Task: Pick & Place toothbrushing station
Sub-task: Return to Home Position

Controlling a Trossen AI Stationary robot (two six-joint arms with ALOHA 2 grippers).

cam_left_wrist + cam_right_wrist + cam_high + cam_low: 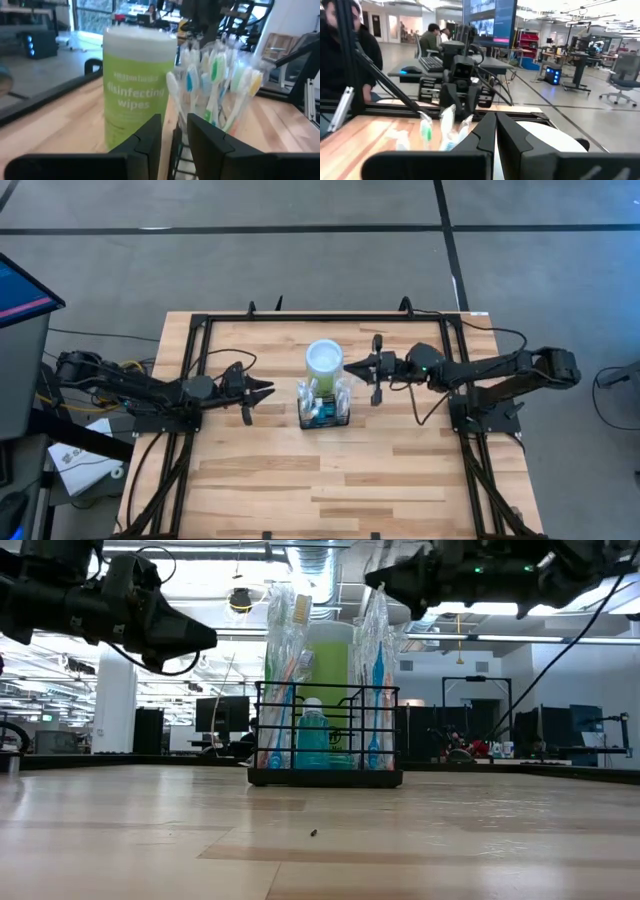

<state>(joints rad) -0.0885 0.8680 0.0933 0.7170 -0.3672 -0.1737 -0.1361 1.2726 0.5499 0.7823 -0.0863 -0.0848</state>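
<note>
Left claw (pixel 266 391) is hovering left of frame centre in the high view. Its fingers are parted by a narrow gap and gripping nothing. It is pointing right at the toothbrushing station (pixel 325 420), near its left edge but apart from it. Right claw (pixel 350 366) is hanging just right of centre, fingers pressed together, empty, its tip close beside the green wipes canister (pixel 324 361).

Station is sitting upright mid-desk (pixel 300 475), with wrapped toothbrushes (pixel 377 660) and a blue bottle (pixel 312 735) standing in it. Canister is standing just behind it, toward frame top.

In the low view both claws are riding above the station's wire rim. Bare wood is showing across the lower half, plus strips left and right out to the black frame rails (pixel 190 360).
</note>
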